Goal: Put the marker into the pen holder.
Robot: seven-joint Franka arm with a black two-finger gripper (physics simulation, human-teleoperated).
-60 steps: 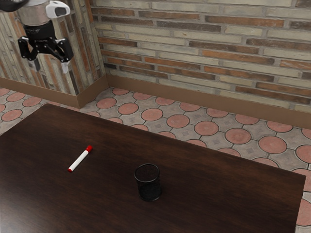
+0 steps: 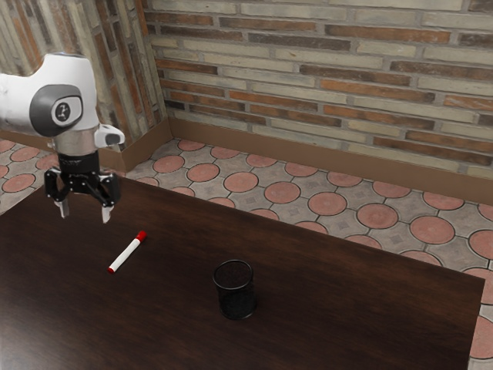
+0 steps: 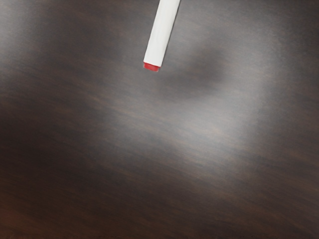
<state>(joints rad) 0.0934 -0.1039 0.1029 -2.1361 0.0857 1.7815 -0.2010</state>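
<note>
We are holding our black two-finger gripper [image 2: 85, 213] above the dark wooden table [image 2: 347, 308], its fingers standing apart, well off to the exterior view's left of the round black mesh pen holder [image 2: 236, 302]. The slim white marker with red ends [image 2: 127, 254] is lying on the table on that same side of the pen holder, nearer to it than we are hovering. Our white-and-grey arm [image 2: 73, 89] is bearing a round badge [image 2: 63, 112], its mark too small for us to be reading.
</note>
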